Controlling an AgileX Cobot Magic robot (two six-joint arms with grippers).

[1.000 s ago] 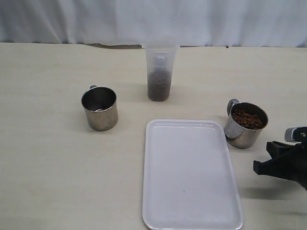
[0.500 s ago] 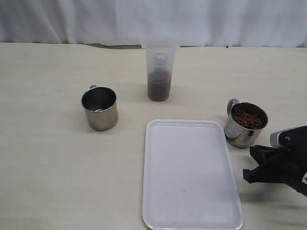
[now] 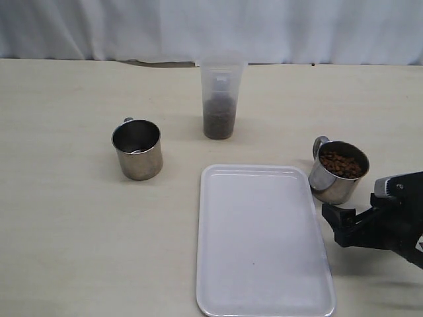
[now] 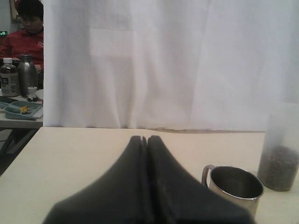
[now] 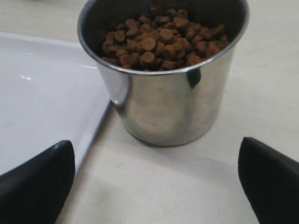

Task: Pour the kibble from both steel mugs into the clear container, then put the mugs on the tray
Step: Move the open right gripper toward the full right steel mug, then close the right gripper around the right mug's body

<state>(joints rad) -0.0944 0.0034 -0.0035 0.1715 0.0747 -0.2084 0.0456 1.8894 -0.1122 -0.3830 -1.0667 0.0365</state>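
Note:
An empty steel mug (image 3: pixel 137 148) stands left of the tray (image 3: pixel 261 264). A second steel mug (image 3: pixel 338 173), full of kibble (image 3: pixel 340 164), stands at the tray's right edge. The clear container (image 3: pixel 219 99) behind the tray holds kibble (image 3: pixel 219 122) in its lower part. My right gripper (image 3: pixel 340 224) is open, low over the table just in front of the full mug (image 5: pixel 173 102), both fingers (image 5: pixel 37 182) short of its wall. My left gripper (image 4: pixel 144 138) is shut on nothing, with the empty mug (image 4: pixel 233 186) and the container (image 4: pixel 280 154) ahead of it. It is outside the exterior view.
A white curtain (image 3: pixel 211 26) hangs along the table's far edge. In the left wrist view, past the table's end, a person in red (image 4: pixel 23 37) sits behind a side table with bottles (image 4: pixel 18 74). The tray's rim (image 5: pixel 96 126) lies beside my right gripper's finger.
My right gripper has slid left toward the full mug and its jaws have opened wide. The mugs, container, tray and left gripper have not moved.

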